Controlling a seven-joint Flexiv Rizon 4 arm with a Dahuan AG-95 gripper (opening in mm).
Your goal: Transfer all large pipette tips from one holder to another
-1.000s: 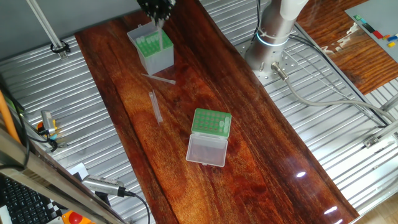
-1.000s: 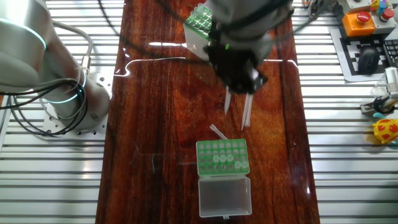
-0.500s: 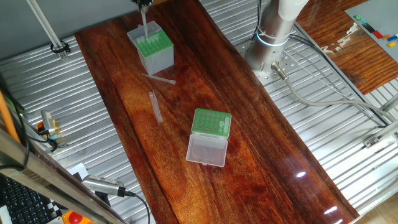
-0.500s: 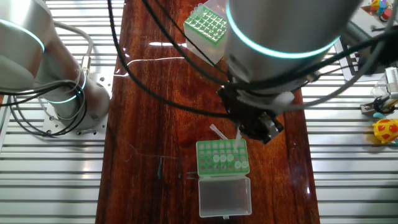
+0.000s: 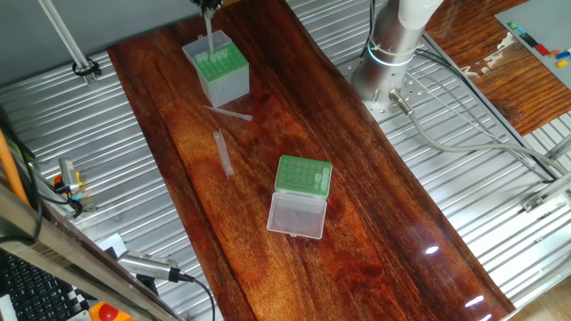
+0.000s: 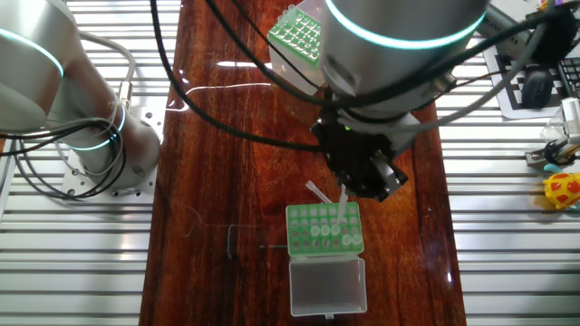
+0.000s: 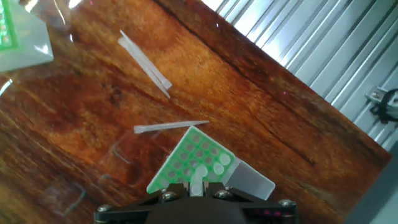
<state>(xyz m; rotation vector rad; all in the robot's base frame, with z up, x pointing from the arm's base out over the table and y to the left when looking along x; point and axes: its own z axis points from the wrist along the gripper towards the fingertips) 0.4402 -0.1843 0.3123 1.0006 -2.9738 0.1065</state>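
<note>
Gripper [image 7: 196,191] clenched on one pipette tip [image 7: 197,185], held upright above the low green rack [image 7: 193,158] with its clear lid [image 7: 250,181] open; three further tips [image 7: 146,63] lie loose on the table [image 7: 261,112].

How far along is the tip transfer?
Done: several tips stand in the low rack. In hand: the gripper hangs over the rack with another tip at its fingers, grip unclear. Left: several rack tips, plus three loose tips on the table.
</note>
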